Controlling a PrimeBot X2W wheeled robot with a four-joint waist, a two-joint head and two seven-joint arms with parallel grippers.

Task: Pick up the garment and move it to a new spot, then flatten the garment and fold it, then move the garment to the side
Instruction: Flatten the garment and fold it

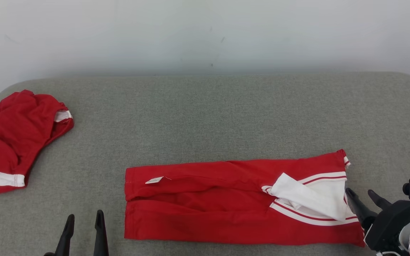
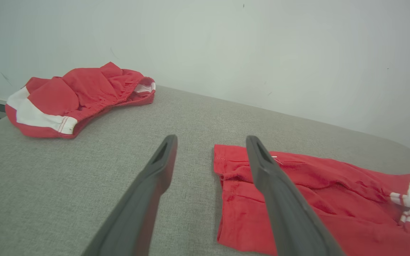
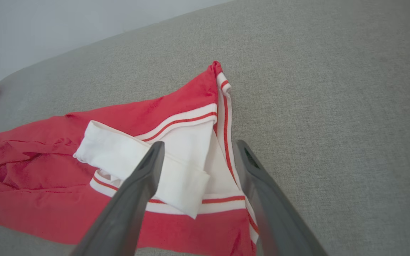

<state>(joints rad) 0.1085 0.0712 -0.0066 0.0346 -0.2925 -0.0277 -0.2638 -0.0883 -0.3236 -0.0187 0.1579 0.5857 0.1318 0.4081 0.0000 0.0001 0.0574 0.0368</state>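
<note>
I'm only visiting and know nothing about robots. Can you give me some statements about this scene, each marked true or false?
1. The folded red garment lies flat on the grey surface. True.
2. The left tool grips that garment. False: it is open, left of the cloth, holding nothing.
3. A second red garment lies crumpled at the far left. True.
4. The right tool is clamped shut. False: it is open, beside the garment's right end.

red shorts: crumpled, far left (white trim) | grey surface | white wall
</note>
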